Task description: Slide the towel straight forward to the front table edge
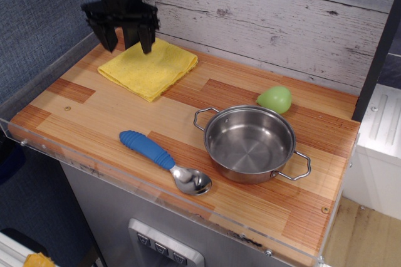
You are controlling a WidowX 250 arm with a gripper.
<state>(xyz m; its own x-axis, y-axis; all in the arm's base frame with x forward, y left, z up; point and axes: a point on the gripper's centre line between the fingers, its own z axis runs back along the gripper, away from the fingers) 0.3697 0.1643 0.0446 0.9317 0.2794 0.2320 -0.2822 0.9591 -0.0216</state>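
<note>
The bright yellow folded towel (148,66) lies flat at the back left of the striped wood tabletop. My black gripper (127,44) hangs over the towel's back corner, fingers pointing down and spread apart, empty. Its fingertips (147,45) are just above or at the cloth; I cannot tell if they touch. The front table edge (156,187) runs along the near side under a clear acrylic strip with small screws.
A blue-handled metal spoon (164,160) lies in front of the towel near the front edge. A steel pot (250,143) stands at the right, with a green pear-shaped object (274,99) behind it. A clear acrylic wall (47,73) borders the left side.
</note>
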